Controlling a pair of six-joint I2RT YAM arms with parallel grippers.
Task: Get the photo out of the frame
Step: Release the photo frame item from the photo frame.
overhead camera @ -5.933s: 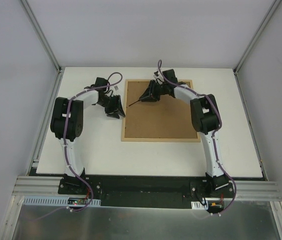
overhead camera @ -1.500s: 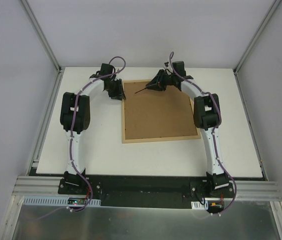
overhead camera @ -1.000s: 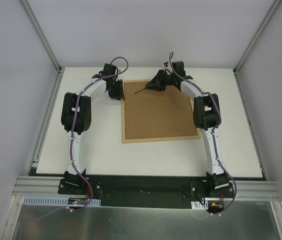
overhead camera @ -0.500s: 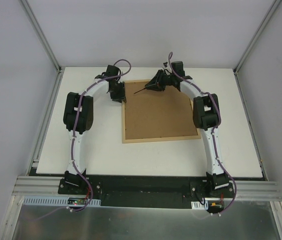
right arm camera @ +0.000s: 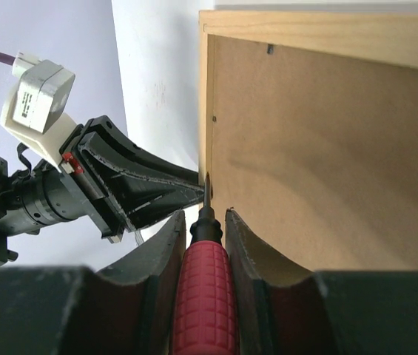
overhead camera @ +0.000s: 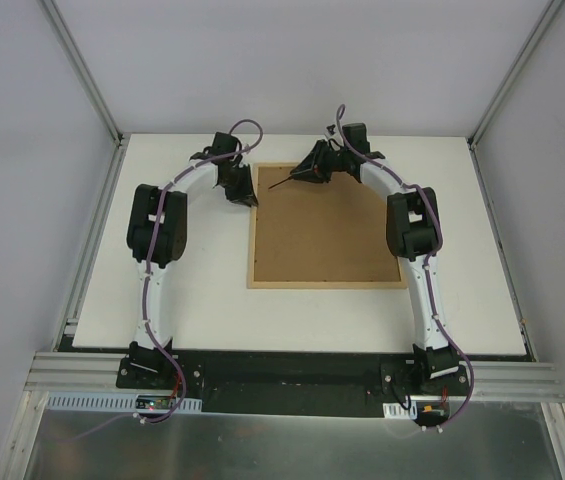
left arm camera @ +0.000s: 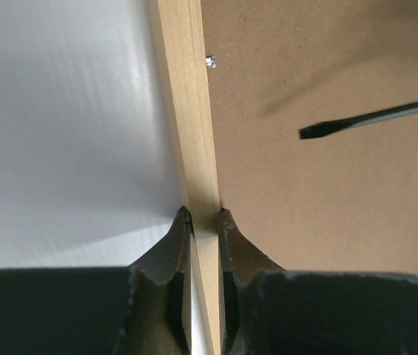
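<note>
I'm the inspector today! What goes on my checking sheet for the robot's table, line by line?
Surface: white table, flat and plain.
Job's things: the frame lies back-up with its brown board in place; the photo is hidden, not out yet.
Clutter: nothing seen.
Grippers: left gripper pinches the frame's left wooden rail near the far corner; right gripper holds a red-handled screwdriver, blade over the board.
Cables: purple cables run along both arms and loop above the wrists.
Surroundings: grey walls on three sides; metal sheet in front of the arm bases.
</note>
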